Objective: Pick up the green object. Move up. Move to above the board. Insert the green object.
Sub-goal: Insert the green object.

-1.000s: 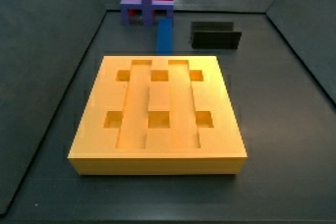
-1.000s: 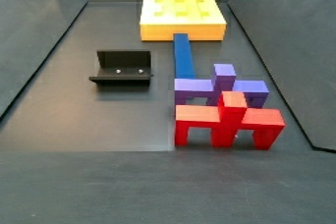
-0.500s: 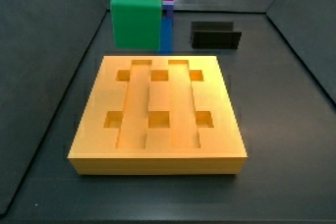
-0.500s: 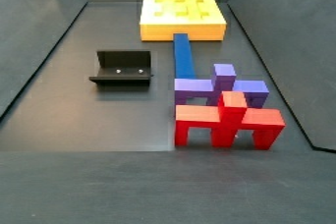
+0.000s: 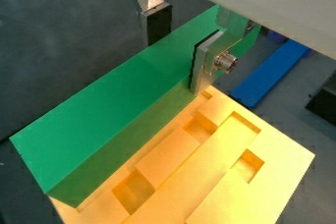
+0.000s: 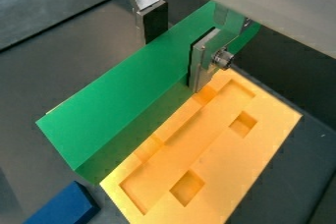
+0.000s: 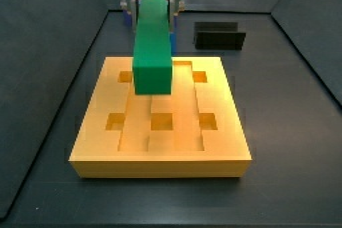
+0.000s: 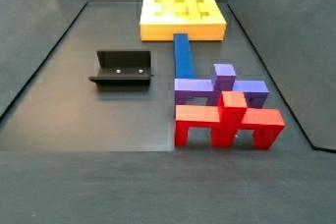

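Fingers (image 5: 210,59) of the end effector (image 5: 182,41) are clamped on the green object (image 5: 125,120), one silver plate on each long face, as you can see in both wrist views. The bar hangs edge-down from the grip and reaches forward from the end effector over the board (image 7: 94,140); in a side view its free end (image 7: 154,72) sits over the left groove, clear of the surface as far as you can judge.

Directly under the end effector lies the board (image 6: 250,164), its lengthwise grooves and square holes open below the bar. So you are at the stage of hovering above the board, with insertion left to do.

Your next move, by my reading, is a straight descent with the bar kept parallel to the groove; any yaw would catch an edge on the ridges.

Beyond the board's far end from the bar's tip, the blue bar (image 8: 183,54) lies on the floor, with the fixture (image 8: 122,68) beside it and the purple and red blocks (image 8: 226,110) further off, all well apart from your work.
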Robot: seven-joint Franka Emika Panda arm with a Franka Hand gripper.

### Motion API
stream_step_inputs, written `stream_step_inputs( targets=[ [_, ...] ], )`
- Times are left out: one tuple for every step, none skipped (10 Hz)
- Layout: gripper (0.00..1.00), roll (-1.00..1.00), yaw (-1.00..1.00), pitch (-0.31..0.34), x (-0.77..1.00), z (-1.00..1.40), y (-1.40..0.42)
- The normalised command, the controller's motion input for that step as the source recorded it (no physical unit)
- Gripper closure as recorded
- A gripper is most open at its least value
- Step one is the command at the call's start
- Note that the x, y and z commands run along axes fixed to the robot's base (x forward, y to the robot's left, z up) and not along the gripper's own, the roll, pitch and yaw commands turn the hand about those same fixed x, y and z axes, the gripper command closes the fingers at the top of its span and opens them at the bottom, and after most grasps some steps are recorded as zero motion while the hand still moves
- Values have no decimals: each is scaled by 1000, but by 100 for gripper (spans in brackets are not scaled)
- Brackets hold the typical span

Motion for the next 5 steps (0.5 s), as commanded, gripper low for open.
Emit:
stream_step_inputs(
  targets=[
    [100, 219, 26, -106, -91, -871, 0],
    [100, 81, 14, -179, -174, -917, -69],
    [100, 0, 0, -219, -303, -834, -143],
    [100, -93, -60, -199, -243, -737, -91],
    [100, -80, -194, -220, -100, -706, 0]
  ],
)
